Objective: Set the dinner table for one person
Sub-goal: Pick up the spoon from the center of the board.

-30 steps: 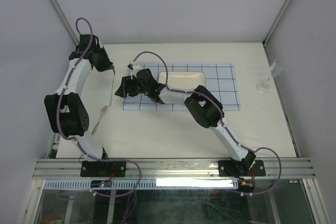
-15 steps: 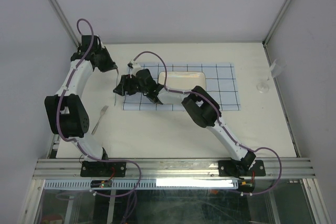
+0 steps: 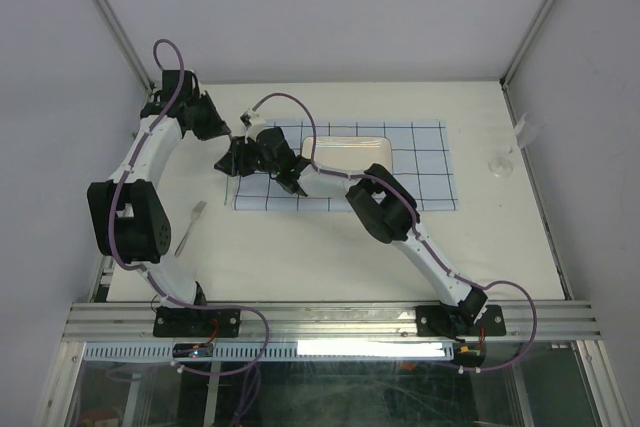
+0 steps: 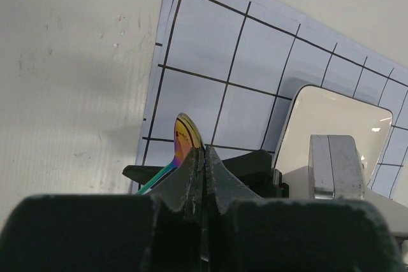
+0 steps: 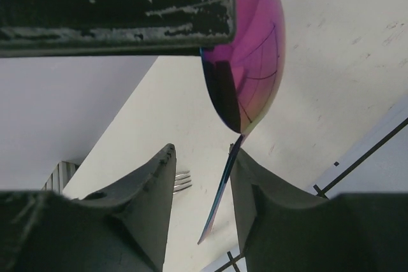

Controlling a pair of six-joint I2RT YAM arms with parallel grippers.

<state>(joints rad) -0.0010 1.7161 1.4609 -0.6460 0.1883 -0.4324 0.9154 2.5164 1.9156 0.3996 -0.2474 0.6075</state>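
Observation:
An iridescent spoon (image 4: 185, 137) hangs above the dinner table (image 3: 330, 247), just off the left edge of the pale-blue grid cloth (image 3: 425, 162). My left gripper (image 4: 204, 151) is shut on the edge of the spoon's bowl. In the right wrist view the purple bowl (image 5: 245, 81) is at the top and the thin handle (image 5: 220, 199) hangs down between the fingers of my right gripper (image 5: 201, 154). Those fingers stand apart, the handle close against the right-hand one. In the top view both grippers meet at the cloth's left end, left (image 3: 228, 133), right (image 3: 228, 161).
A white rectangular plate (image 3: 345, 152) lies on the cloth behind the right arm. A silver fork (image 3: 190, 228) lies on the table left of the cloth, near the left arm's elbow. A small clear glass (image 3: 500, 162) stands by the right rail.
My left gripper has carried the spoon to the right, toward the cloth. My right gripper has come up to meet it, and its fingers have narrowed around the handle.

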